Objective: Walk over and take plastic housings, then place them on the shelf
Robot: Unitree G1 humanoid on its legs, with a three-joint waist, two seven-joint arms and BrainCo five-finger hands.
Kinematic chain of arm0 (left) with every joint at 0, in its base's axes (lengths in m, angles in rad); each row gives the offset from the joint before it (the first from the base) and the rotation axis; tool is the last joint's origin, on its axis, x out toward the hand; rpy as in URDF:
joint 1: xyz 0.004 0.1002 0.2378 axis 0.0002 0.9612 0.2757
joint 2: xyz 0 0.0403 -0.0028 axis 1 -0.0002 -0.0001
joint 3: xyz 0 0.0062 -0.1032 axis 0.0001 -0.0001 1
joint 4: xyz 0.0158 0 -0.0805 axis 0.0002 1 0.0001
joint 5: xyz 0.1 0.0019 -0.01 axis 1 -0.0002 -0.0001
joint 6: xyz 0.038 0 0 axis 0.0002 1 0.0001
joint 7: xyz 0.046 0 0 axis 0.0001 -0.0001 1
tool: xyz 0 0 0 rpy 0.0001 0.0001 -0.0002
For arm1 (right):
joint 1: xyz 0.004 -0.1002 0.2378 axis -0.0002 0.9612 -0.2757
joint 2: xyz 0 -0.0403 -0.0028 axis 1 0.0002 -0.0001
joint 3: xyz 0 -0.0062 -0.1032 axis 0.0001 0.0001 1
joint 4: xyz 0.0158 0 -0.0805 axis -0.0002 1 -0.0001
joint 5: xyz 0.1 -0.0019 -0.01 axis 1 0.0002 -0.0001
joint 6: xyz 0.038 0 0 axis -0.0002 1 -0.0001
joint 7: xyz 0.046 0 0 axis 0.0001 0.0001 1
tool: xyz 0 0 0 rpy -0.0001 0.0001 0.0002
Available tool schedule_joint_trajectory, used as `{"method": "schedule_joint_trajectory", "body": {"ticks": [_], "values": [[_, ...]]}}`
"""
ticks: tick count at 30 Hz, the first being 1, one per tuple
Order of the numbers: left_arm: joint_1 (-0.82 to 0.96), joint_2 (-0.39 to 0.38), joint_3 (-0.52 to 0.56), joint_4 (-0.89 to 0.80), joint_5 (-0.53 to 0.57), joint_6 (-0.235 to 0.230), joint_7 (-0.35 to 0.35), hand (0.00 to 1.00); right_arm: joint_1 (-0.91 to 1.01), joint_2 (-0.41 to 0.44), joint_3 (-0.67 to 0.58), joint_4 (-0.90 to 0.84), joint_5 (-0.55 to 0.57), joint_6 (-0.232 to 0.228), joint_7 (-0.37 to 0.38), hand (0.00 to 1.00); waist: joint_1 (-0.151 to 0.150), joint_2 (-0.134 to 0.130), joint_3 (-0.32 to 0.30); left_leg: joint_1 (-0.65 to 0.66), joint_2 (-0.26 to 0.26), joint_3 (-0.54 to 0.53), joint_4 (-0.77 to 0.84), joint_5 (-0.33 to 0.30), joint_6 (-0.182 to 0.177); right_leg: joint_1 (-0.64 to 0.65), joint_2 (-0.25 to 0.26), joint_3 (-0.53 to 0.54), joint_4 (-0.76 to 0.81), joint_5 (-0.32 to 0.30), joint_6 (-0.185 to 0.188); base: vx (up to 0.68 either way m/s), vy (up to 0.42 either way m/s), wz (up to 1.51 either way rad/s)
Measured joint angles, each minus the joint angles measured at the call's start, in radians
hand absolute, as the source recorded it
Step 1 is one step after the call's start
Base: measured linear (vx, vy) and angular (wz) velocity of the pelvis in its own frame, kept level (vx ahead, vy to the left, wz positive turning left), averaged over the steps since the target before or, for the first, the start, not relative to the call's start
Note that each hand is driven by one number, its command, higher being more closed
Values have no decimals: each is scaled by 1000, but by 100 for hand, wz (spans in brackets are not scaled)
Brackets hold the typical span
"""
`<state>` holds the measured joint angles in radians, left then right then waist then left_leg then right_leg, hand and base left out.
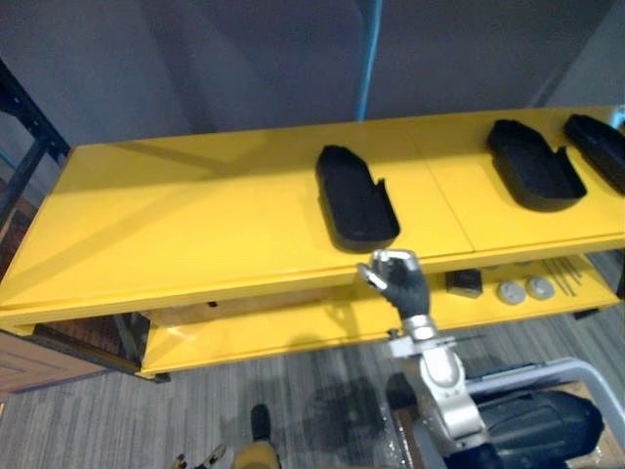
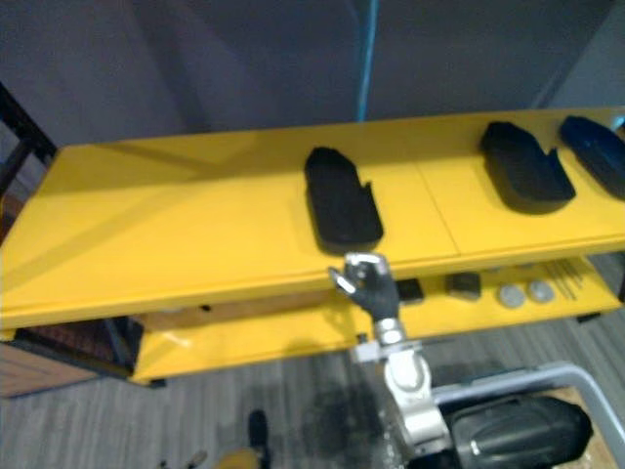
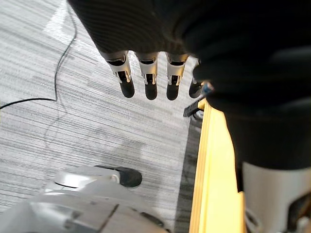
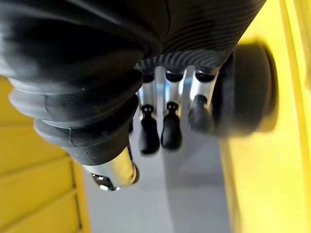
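Three black plastic housings lie on the yellow shelf top point(image 1: 195, 215): one in the middle point(image 1: 356, 200), one to the right point(image 1: 535, 166), and one at the far right edge point(image 1: 598, 147). My right hand point(image 1: 402, 283) is raised at the shelf's front edge, just below the near end of the middle housing and apart from it. Its fingers point(image 4: 170, 131) are relaxed and hold nothing, with a dark blurred shape point(image 4: 248, 87) beside them against the yellow. My left hand point(image 3: 150, 82) hangs over the grey carpet beside a yellow shelf edge point(image 3: 209, 170), its fingers straight and empty.
The lower yellow shelf point(image 1: 293, 332) carries a dark block point(image 1: 464, 283), two grey discs point(image 1: 510, 291) and thin rods point(image 1: 562, 274). A dark rack point(image 1: 20, 117) stands at the left. A white-framed cart with a dark bulky load point(image 1: 537, 420) sits at lower right.
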<state>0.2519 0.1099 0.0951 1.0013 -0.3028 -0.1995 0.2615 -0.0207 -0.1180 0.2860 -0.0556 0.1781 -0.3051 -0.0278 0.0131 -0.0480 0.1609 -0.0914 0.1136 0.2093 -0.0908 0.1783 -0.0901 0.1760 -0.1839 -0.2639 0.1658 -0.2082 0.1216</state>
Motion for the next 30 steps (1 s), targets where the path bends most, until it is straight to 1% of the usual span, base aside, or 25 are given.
{"method": "schedule_joint_trajectory", "body": {"ticks": [2,4,5,6,7,8,9,12,14,16,18,21,23,28,30], "values": [[1,2,0,2,0,6,0,0,0,0,11,13,-1,12,-16,100,0,-3,-1,-2,-1,-4,0,0,0,0,0,0,0,0,0,-27,10,3],[1,4,0,2,-1,7,0,0,0,2,23,28,-7,44,-18,100,0,-6,-3,-4,-1,-6,0,0,0,0,1,1,0,0,0,0,0,0],[0,4,-1,2,-2,8,0,0,0,2,25,30,-9,53,-19,100,0,-7,-3,-4,-1,-6,0,0,0,0,1,2,-1,0,0,0,0,0],[0,5,-1,2,-2,10,1,0,0,2,27,32,-35,76,-27,100,0,-8,-2,-4,-1,-5,0,0,0,-1,1,6,-2,0,0,-23,5,-3],[0,5,-1,2,-2,12,1,0,0,2,28,35,-46,85,-35,100,0,-9,-2,-4,-1,-5,0,0,0,-1,1,9,-2,0,0,-25,6,-5],[0,6,-4,2,-2,17,1,0,0,3,28,47,-77,98,-56,100,0,-9,-2,-4,-1,-4,0,0,0,-2,1,18,-4,0,0,-17,6,-4],[-2,9,-12,2,-2,27,1,0,-1,2,28,71,-109,119,-94,100,0,-9,-2,-5,-1,-3,0,0,0,-3,1,18,-6,0,0,-17,6,-3],[-5,17,-30,2,-2,27,2,0,0,2,23,97,-125,138,-142,100,-1,-9,-1,-15,-3,-3,0,0,0,-8,1,19,-18,0,0,0,0,0],[-13,18,-32,2,-2,27,2,0,0,2,15,104,-143,158,-177,100,-1,-6,13,-16,-4,1,0,0,0,-5,0,21,-35,0,0,-10,-2,-5],[-19,17,-35,1,-2,27,3,0,-1,2,6,105,-154,167,-194,100,-1,-2,22,-16,-5,3,0,3,-1,-5,-1,21,-40,-2,2,-2,-2,-2],[-19,17,-39,0,-2,28,7,0,-1,1,-8,107,-154,176,-197,100,-3,0,23,-16,-10,2,0,6,-4,-4,-5,20,-40,-7,9,16,-3,2],[-21,15,-42,-4,-2,29,7,0,-18,-10,-47,125,-154,178,-202,100,-3,8,28,-17,-15,-8,0,10,1,-1,-8,16,-39,-7,8,44,-3,8],[-21,14,-51,-7,-2,30,7,0,-60,-16,-76,154,-153,178,-214,100,-3,13,34,-17,-18,-10,1,14,-4,-1,-9,16,-35,-7,8,35,2,5],[-21,15,-68,-9,5,38,7,0,-160,-44,-117,201,-153,177,-207,100,-1,23,41,-14,-19,-22,1,17,-5,1,-10,13,-24,-7,8,19,-1,5],[-23,13,-69,-10,9,46,6,0,-179,-51,-140,205,-152,177,-189,100,-2,30,45,-14,-21,-35,1,18,-5,5,-9,6,-17,-7,8,9,5,14]]}}
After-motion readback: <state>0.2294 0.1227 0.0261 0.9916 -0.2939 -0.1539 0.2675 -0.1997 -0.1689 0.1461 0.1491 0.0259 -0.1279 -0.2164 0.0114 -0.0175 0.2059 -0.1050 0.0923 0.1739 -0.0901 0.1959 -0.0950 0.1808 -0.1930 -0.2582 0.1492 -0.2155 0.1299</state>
